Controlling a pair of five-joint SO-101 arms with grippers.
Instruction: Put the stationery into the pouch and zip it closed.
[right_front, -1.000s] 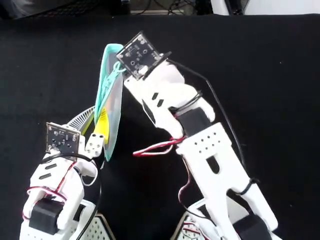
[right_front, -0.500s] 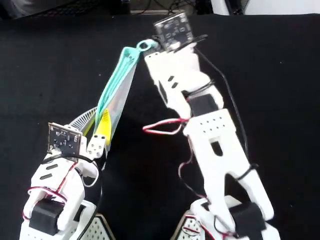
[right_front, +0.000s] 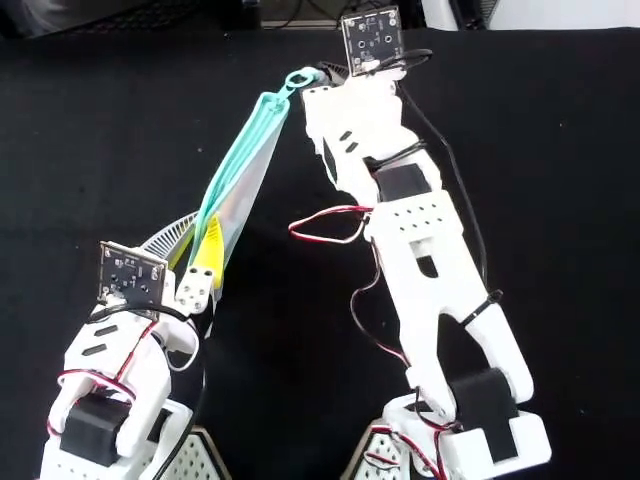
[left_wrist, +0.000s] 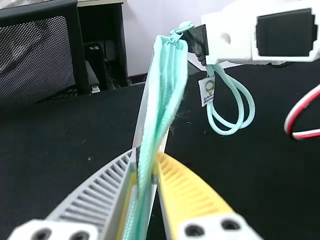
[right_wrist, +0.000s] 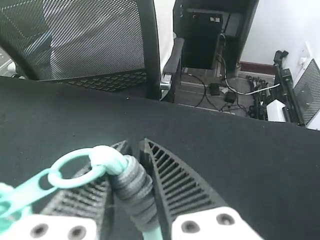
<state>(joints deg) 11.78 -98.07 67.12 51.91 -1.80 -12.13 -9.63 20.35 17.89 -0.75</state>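
Note:
A mint-green zip pouch (right_front: 232, 195) with clear sides is stretched in the air between the two arms, its zip edge (left_wrist: 162, 105) facing up. My left gripper (right_front: 192, 262), with grey and yellow fingers (left_wrist: 182, 187), is shut on the pouch's near end at the lower left of the high view. My right gripper (right_front: 318, 78) sits at the far end, shut on the zip pull's cord (right_wrist: 132, 190) next to the mint ring (right_wrist: 70, 167). A mint loop (left_wrist: 227, 110) hangs under the right gripper. Any stationery inside is hidden.
The table (right_front: 110, 130) is covered in black cloth with free room on both sides. A mesh office chair (right_wrist: 75, 40) and cables stand on the floor beyond the far table edge.
My right gripper has swung away to the far right with the zip pull, stretching the pouch from nearly upright into a long diagonal. The left gripper has held its place.

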